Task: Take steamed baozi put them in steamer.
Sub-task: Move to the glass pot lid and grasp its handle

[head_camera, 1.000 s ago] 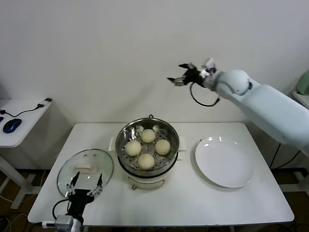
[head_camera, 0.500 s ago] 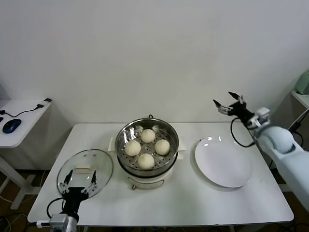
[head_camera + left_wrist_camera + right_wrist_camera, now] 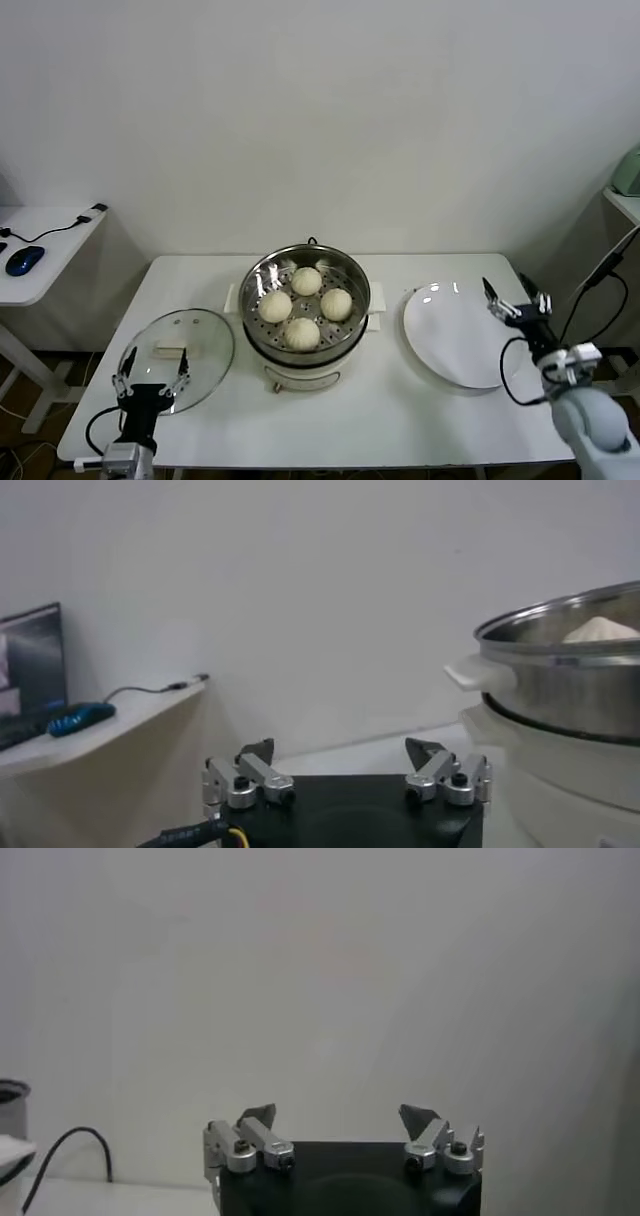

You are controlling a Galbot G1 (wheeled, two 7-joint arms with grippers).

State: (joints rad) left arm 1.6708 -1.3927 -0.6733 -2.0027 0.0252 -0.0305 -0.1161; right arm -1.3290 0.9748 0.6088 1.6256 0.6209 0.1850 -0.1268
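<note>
The right gripper [image 3: 518, 294] is standing spread wide and empty just right of the flat white round plate [image 3: 462, 335], touching nothing. The left gripper [image 3: 151, 369] is likewise gaping and empty, hanging at the near edge of the round glass lid [image 3: 178, 355]. Left of the plate, the four cream-white steamed baozi [image 3: 305, 305] are sitting inside the shiny round stainless-steel steamer [image 3: 305, 305].

No text, label, brand, number or sign can be read anywhere — not on the steamer [image 3: 305, 310], the glass lid [image 3: 177, 358], the plate [image 3: 458, 334] or the surface [image 3: 400, 420].
</note>
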